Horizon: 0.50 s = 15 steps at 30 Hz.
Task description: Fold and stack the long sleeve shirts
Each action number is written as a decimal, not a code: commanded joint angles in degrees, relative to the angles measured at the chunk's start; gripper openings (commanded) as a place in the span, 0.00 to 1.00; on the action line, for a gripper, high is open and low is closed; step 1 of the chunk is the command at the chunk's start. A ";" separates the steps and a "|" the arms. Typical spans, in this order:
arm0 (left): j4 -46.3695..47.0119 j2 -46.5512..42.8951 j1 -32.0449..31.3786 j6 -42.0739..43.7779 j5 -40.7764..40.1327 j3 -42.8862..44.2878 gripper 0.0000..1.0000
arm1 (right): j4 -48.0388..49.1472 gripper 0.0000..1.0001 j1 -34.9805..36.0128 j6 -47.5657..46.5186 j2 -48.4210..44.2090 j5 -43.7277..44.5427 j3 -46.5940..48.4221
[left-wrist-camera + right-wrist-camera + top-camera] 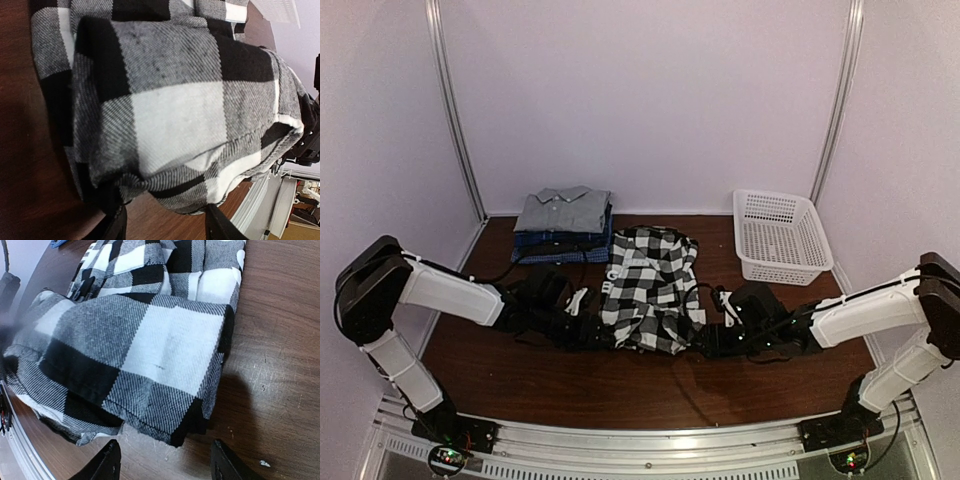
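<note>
Table (620,390): dark wood, is carrying everything.

Black-and-white check shirt (652,285): is lying mid-table, partly folded, with its near end doubled over into a thick layered edge. Both arms are reaching in low to that near end, one at each corner.

Stack at the back left: grey shirt (563,210) is sitting folded on top, collar up, and is resting on blue shirts (560,245), also folded.

White lattice basket (790,270): is standing at the back right, apart from the check shirt.

Left gripper (167,225): jaws are standing spread. The folded hem is just reaching in between the tips, and nothing is pinched.

Right gripper (165,465): jaws are standing spread. Bare table is showing between them, and the fold edge is lying just ahead of the tips.
</note>
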 commanded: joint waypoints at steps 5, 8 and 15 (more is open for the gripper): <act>2.56 1.05 -0.98 -0.82 -0.72 3.36 0.41 | 0.32 0.49 0.30 -1.63 3.46 3.67 5.17; 2.43 0.97 -0.98 -1.32 -0.12 4.03 0.26 | -0.98 0.32 0.27 -2.10 4.24 3.90 7.49; -0.15 -0.56 -0.83 -1.05 -1.44 6.78 0.05 | -4.31 0.06 0.15 -2.59 4.49 5.36 11.91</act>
